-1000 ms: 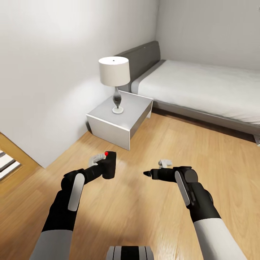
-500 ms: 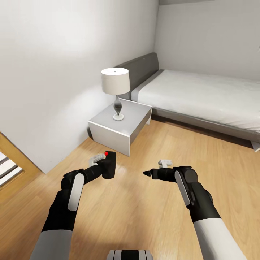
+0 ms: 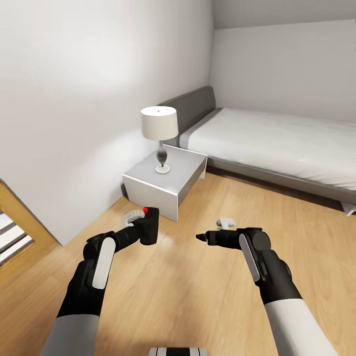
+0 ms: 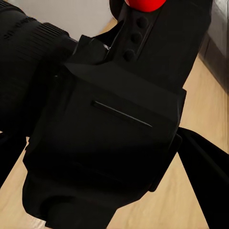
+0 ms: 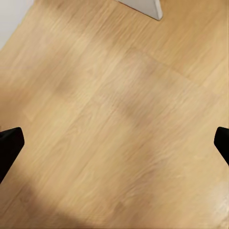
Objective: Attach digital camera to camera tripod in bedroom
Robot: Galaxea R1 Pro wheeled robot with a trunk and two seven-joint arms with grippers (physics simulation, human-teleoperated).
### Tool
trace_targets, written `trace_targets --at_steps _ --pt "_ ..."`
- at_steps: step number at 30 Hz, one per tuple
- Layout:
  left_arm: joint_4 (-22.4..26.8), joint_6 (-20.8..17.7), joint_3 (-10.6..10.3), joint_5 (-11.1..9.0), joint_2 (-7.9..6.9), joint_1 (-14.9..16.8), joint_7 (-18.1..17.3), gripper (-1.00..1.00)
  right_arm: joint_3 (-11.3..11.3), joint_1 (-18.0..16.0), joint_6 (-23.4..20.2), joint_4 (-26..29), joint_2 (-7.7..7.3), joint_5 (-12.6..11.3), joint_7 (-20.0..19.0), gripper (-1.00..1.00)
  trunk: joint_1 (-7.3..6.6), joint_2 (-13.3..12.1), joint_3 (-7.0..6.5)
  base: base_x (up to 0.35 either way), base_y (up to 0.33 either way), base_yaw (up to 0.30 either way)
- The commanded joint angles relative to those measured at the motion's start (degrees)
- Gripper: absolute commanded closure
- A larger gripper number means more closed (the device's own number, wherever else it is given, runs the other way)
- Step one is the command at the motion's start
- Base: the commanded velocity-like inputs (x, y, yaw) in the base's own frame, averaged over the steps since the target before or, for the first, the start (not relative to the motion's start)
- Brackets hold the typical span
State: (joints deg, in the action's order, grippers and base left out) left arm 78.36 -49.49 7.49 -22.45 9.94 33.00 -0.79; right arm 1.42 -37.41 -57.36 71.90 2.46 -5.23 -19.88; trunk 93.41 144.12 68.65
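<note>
The digital camera (image 3: 150, 226) is black with a round red button (image 3: 146, 210) on top. My left gripper (image 3: 144, 229) is shut on it, held out over the wood floor. In the left wrist view the digital camera (image 4: 109, 124) sits close up, its lens barrel (image 4: 28, 43) off to one side and a dark finger (image 4: 205, 167) beside the body. To the right, my right gripper (image 3: 210, 232) is open and empty at about the same height. Its fingertips (image 5: 9, 145) stand far apart over bare floor. The camera tripod is out of view.
A white nightstand (image 3: 163, 185) with a white-shaded lamp (image 3: 159, 123) stands ahead against the left wall. The grey bed (image 3: 277, 143) runs along the back wall to the right. A wooden door frame (image 3: 22, 222) is at the far left. Light wood floor (image 3: 198, 296) lies around my arms.
The whole picture has shifted, so the nightstand, lamp and bed sit lower and more back wall shows. That is the camera moving. Both arms hold their pose, with the camera still gripped.
</note>
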Motion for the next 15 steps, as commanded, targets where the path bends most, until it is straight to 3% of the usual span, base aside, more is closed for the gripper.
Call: trace_targets --at_steps 1,15 --pt "0.04 -0.33 0.16 -0.14 0.06 0.04 -0.09 1.00 -0.04 -0.03 -0.30 0.05 0.00 -0.47 0.26 -1.00 -0.03 0.00 -0.18 0.000 0.000 0.000" --pt "0.00 -0.33 0.16 -0.22 0.06 0.03 -0.18 1.00 -0.19 -0.03 -0.38 1.26 -0.09 -0.57 -1.34 -1.00 -0.39 -0.18 -3.28 0.000 0.000 0.000"
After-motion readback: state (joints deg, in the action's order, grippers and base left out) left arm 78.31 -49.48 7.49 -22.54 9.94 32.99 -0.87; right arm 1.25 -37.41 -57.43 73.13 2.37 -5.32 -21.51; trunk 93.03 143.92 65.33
